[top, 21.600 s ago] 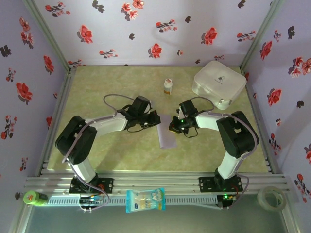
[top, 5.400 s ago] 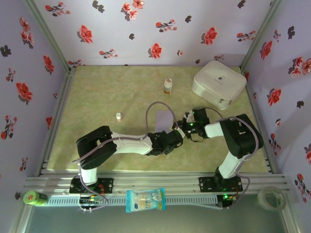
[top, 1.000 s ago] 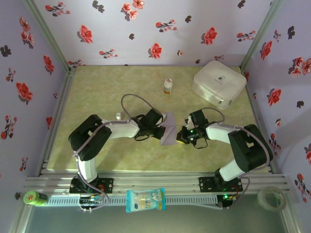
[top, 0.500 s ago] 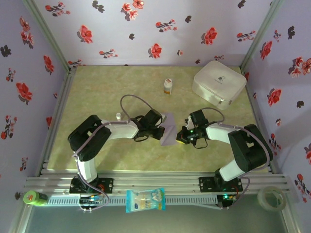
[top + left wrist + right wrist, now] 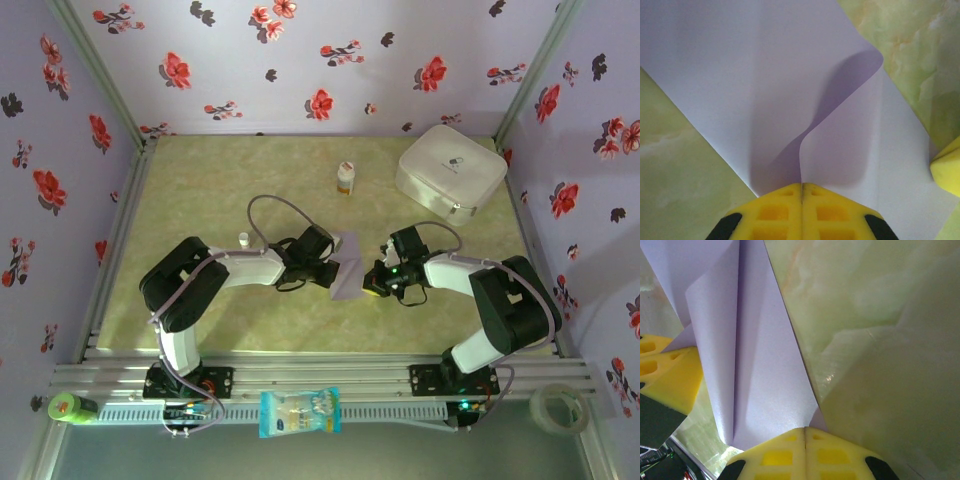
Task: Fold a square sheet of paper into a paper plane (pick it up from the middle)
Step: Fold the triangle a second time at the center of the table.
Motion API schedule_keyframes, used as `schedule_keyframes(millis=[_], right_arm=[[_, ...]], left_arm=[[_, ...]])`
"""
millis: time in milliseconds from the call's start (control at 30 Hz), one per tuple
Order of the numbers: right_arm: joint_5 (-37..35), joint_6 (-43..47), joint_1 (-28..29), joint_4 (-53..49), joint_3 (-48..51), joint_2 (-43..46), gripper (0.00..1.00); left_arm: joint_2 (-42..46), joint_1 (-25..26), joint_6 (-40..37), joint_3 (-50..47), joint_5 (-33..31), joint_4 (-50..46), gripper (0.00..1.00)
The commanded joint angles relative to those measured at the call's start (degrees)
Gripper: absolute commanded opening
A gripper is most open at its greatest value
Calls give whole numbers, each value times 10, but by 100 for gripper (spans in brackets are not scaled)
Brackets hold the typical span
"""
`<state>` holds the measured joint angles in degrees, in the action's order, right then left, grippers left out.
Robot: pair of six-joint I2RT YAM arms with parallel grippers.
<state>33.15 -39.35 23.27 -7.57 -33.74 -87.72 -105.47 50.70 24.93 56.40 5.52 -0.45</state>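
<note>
Even soft light, sharp close-ups

1 paper (image 5: 348,275), 2 bottles (image 5: 345,180), 1 case (image 5: 450,172)

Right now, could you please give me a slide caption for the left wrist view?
Shut left gripper pinching the lavender square sheet of paper, one flap curled up over the green table.

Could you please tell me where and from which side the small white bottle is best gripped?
Probably around the middle of the small white bottle, coming in level from the near side: it stands upright on the table, well apart from the white case.
</note>
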Motion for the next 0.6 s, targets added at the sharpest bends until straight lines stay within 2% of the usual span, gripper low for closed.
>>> schedule_keyframes(millis=[0,300,567], right_arm=[[-44,4,1,-36,7,-12,2],[-44,4,1,-33,8,-15,2],[-38,-9,1,-22,-1,-4,8]], left_arm=[[-2,-6,-15,9,-14,4,1],[-9,-6,-18,9,-14,-6,1],[-22,-6,-15,2,-8,-1,0]])
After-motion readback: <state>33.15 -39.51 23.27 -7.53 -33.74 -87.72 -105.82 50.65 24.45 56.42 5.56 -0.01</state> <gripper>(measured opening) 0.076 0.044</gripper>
